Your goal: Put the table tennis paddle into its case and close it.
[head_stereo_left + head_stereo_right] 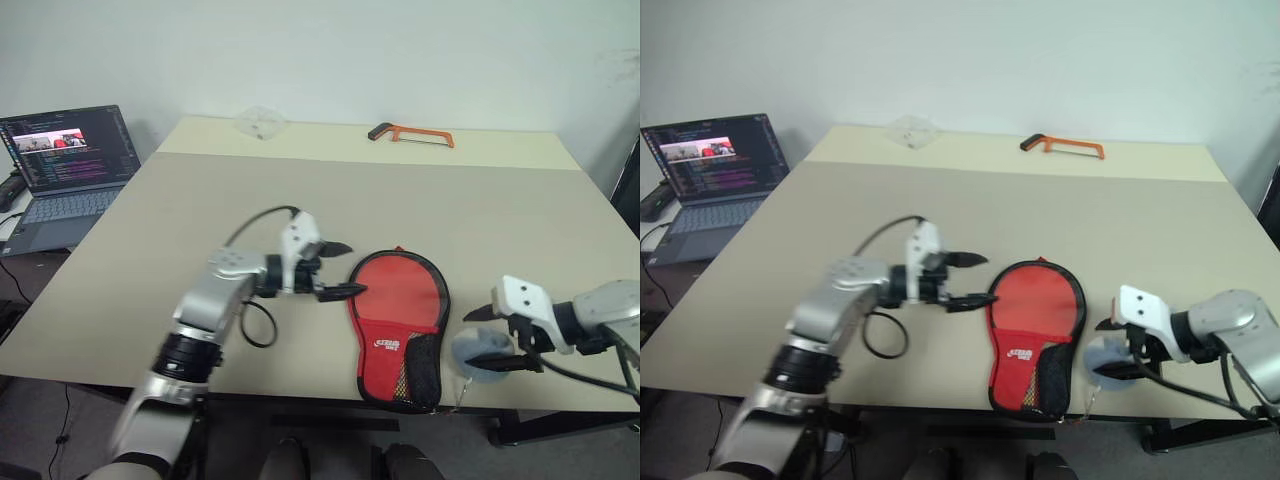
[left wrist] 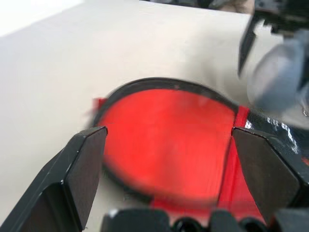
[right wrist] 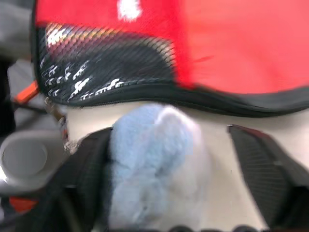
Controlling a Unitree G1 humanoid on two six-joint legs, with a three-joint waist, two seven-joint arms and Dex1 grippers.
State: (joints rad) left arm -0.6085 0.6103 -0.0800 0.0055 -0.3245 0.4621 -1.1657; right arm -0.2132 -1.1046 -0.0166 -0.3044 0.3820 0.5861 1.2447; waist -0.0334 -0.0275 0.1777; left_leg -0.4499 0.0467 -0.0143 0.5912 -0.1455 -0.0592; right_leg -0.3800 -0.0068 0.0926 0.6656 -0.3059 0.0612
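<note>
The case (image 1: 399,325) lies flat and red side up on the surface (image 1: 300,200) between the two tools, its mesh pocket at the near edge. The left tool (image 1: 340,270) hangs just beside the case's round end, fingers spread and empty. The right tool (image 1: 500,340), near the pocket end, also stands apart, with a pale blue fuzzy lump (image 3: 154,164), perhaps cloth, between its fingers.

Small white logo on the red case (image 1: 398,330), too small to read; laptop (image 1: 68,170) screen text illegible.
</note>
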